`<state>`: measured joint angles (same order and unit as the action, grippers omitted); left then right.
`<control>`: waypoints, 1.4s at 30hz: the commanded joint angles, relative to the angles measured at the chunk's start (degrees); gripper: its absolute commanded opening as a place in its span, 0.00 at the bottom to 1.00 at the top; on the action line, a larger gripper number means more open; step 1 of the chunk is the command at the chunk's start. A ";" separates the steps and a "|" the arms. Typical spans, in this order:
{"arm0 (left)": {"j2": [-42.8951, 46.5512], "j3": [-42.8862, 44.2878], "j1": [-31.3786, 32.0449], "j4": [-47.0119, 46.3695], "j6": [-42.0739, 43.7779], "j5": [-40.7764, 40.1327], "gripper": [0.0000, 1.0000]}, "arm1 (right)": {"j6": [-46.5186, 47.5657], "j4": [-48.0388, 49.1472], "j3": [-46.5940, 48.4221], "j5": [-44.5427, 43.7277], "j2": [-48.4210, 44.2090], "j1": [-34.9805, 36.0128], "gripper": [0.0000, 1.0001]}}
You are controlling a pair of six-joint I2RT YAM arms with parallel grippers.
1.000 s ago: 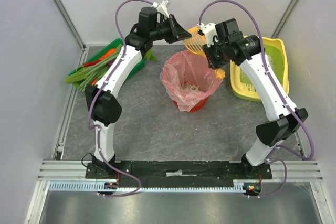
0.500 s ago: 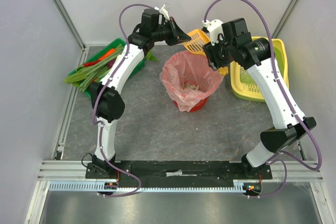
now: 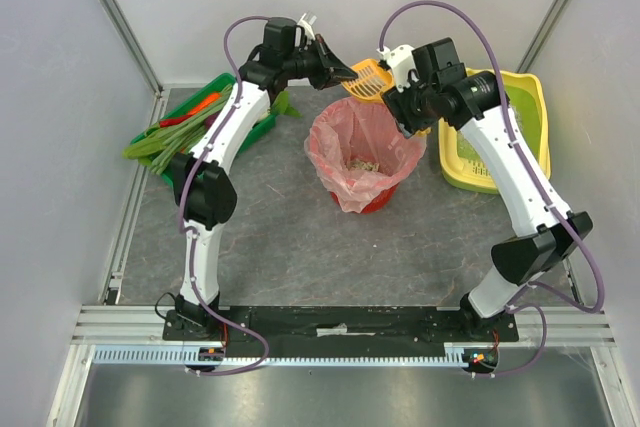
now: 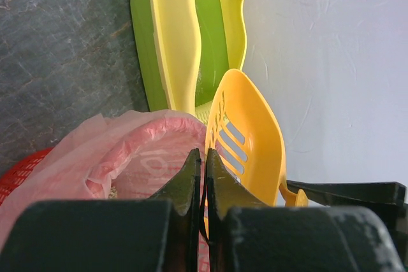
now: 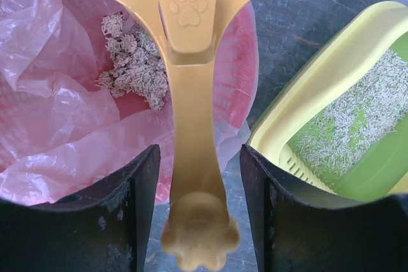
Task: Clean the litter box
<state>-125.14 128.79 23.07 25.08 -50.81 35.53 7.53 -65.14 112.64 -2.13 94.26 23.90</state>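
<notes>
The orange scoop [image 3: 366, 77] hangs over the red basket with the pink bag [image 3: 360, 152]. My left gripper [image 3: 347, 71] is shut on the rim of the scoop's slotted head [image 4: 248, 135], jaws pressed together [image 4: 203, 153]. My right gripper [image 3: 408, 110] stands open around the scoop's handle [image 5: 191, 157]; both fingers are apart from it. The litter box [image 3: 541, 97], yellow outside and green inside with pale litter, sits at the right. It also shows in the left wrist view [image 4: 175, 36] and the right wrist view [image 5: 306, 113].
Clumps of litter [image 5: 137, 62] lie in the pink bag [image 5: 57, 125]. A green tray with vegetables [image 3: 190, 122] stands at the back left. The grey back wall rises just behind the scoop and both grippers.
My right gripper has opened and let go of the scoop's handle. The left gripper has stayed shut on the scoop's head and now carries it alone, and the scoop has sunk slightly.
</notes>
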 commanded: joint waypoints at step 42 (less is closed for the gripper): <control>24.66 -29.55 -10.67 -24.11 21.88 -15.13 0.80 | -8.50 -3.14 -17.35 -8.97 -7.77 -31.18 0.00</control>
<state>-106.89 105.80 15.14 6.09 -36.67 24.95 -1.89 -65.69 98.85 -14.85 87.66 -3.46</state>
